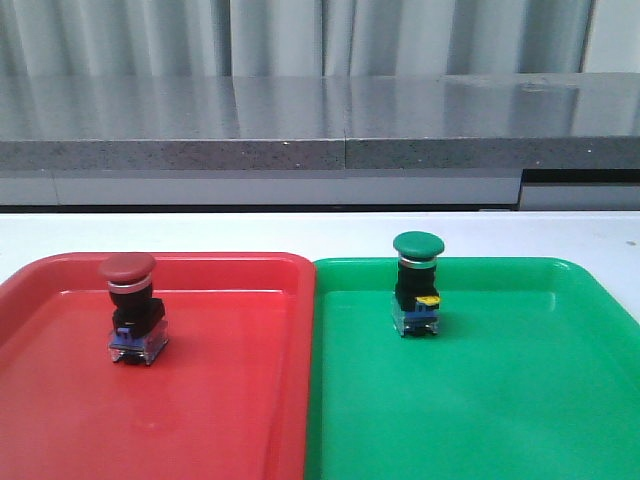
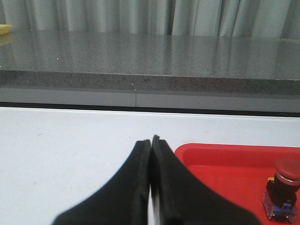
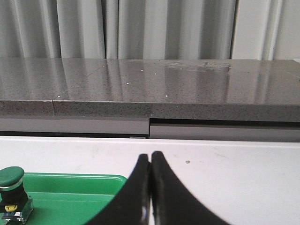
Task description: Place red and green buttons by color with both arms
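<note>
The red button (image 1: 131,307) stands upright in the red tray (image 1: 230,400) and the green button (image 1: 417,284) upright in the green tray (image 1: 520,400), so the sorting looks done and the step in hand is, by my judgement, simply to keep both arms clear. To do that well, neither arm should sweep low over the trays, since these top-heavy mushroom caps on narrow bases would likely tip at a light knock. Each button has a domed cap, a silver collar, a black body and a blue-clear base; the green one also shows a yellow tab. The left gripper (image 2: 150,140) has its jaws clenched on nothing, and the red button sits off to one side of them, well apart, with the tray rim between. The right gripper (image 3: 150,157) is likewise clenched and empty, the green button well off to its other side. Both hover over bare white counter (image 1: 300,232), outside the trays.
</note>
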Motion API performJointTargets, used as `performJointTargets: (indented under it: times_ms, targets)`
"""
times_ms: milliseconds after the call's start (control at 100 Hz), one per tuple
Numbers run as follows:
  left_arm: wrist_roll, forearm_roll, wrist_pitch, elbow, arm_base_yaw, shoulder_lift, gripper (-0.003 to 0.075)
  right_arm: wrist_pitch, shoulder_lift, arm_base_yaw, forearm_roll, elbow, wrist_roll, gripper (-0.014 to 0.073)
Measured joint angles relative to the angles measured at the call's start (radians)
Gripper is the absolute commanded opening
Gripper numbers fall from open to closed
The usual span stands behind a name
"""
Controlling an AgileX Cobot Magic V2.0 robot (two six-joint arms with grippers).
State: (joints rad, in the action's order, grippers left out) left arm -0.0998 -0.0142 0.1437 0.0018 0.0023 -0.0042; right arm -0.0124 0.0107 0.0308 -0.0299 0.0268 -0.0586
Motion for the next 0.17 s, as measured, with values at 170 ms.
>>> performJointTargets:
  times_ms: [170]
  targets:
    - [0.000,0.000,0.000,0.000,0.000,0.000,-0.0020,0.000,0.000,0.000,0.000,0.000,0.000,-0.0064]
